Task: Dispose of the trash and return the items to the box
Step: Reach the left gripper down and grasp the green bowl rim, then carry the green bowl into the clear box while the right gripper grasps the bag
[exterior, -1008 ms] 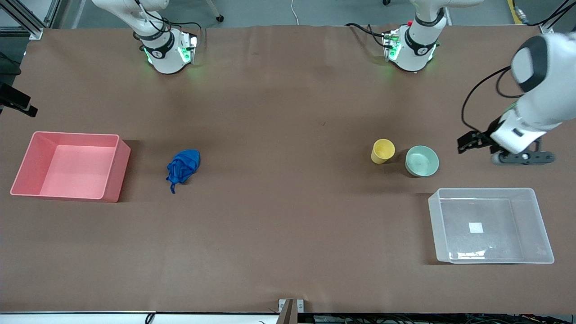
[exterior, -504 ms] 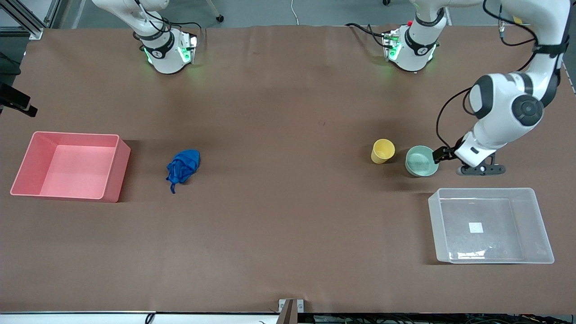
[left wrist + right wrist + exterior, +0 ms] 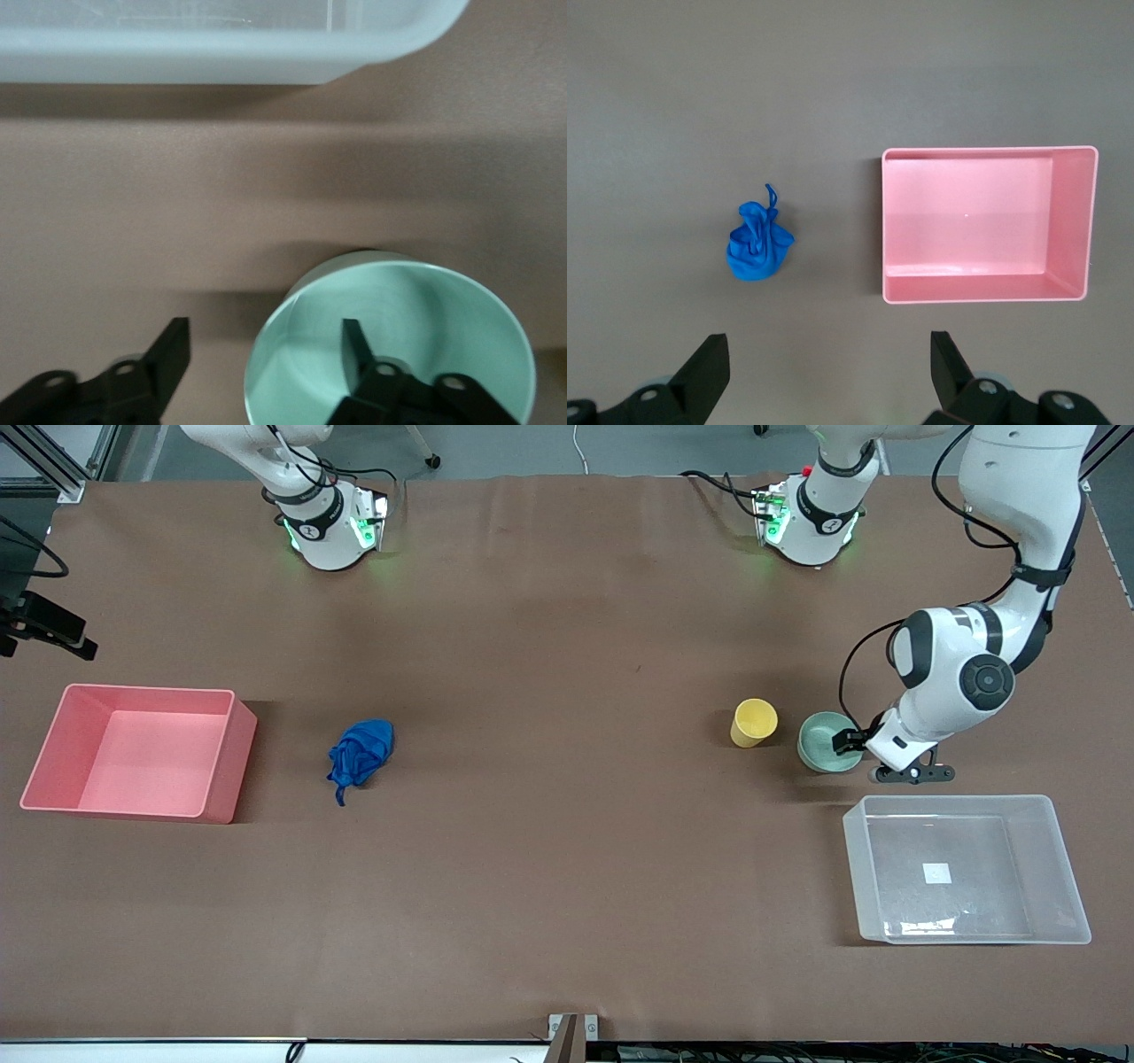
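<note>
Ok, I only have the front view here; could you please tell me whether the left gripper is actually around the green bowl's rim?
Observer: Yes. In the left wrist view the left gripper is open and straddles the rim of the bowl: one finger is inside, the other is outside over bare table.
Operator: Thank you. Is either finger touching the wall?
Observer: No, there is a visible gap between each finger and the wall.
Operator: And the right gripper, which I cannot make out?
Observer: The right wrist view shows the right gripper open, up over the table, with the blue wad and the pink bin in sight below it.
</note>
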Action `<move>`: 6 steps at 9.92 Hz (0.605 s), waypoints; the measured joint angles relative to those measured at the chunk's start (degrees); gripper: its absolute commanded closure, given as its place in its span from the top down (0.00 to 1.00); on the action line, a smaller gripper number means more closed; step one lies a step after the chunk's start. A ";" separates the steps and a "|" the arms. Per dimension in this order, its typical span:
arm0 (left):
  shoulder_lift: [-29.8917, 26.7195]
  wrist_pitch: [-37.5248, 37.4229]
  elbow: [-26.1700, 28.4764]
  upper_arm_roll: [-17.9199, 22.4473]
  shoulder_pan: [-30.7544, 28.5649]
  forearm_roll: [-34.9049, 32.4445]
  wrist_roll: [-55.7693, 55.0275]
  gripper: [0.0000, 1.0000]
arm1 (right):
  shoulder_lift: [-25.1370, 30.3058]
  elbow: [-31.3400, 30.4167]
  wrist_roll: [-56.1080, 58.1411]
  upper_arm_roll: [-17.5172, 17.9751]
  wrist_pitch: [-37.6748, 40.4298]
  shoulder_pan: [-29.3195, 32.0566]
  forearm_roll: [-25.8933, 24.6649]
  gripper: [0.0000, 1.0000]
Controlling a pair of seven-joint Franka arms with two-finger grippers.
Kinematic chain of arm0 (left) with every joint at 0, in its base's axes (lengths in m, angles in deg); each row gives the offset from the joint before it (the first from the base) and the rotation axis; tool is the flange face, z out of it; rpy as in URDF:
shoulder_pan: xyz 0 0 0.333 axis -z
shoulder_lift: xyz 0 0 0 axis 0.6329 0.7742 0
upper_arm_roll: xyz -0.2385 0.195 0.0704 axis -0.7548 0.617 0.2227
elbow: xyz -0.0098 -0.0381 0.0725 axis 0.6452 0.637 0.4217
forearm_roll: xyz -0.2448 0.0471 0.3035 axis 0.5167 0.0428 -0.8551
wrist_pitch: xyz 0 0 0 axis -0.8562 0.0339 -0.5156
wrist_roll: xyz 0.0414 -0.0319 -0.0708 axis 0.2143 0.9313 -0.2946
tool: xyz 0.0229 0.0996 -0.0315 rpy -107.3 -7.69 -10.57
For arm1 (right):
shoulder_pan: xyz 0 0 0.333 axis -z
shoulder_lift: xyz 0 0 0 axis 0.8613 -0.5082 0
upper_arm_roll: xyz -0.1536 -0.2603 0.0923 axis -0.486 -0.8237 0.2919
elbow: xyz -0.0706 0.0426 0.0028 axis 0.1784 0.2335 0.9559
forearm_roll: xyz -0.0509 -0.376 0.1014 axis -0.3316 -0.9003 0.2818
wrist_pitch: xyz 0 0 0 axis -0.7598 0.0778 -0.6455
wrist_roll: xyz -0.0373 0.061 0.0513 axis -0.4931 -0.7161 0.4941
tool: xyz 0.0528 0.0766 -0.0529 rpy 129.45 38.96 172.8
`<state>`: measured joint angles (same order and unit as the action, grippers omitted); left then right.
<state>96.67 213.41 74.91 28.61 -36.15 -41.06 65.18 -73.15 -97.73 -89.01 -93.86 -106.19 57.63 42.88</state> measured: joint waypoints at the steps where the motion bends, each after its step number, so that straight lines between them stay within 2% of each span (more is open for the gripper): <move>1: 0.26 0.68 0.79 -0.01 -0.01 0.00 -0.08 0.03 | -0.82 -2.56 -4.53 0.11 -3.15 -2.77 0.01 1.00; 3: 0.07 1.03 1.80 -0.03 -0.02 0.00 -0.09 0.00 | -4.11 -11.13 -10.87 0.37 -13.70 -9.36 -0.08 1.00; 5: -2.17 -0.19 2.54 -0.15 -0.01 0.00 0.04 0.00 | -7.88 -21.65 -12.04 0.40 -27.83 -11.81 -0.14 1.00; 6: -4.59 -3.23 2.61 -0.16 -0.01 0.00 0.07 0.00 | -9.46 -26.95 -12.04 0.39 -35.12 -11.95 -0.15 1.00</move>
<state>92.08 210.18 77.52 28.45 -36.16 -41.05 65.25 -82.61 -124.69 -101.04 -93.48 -141.31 45.68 42.74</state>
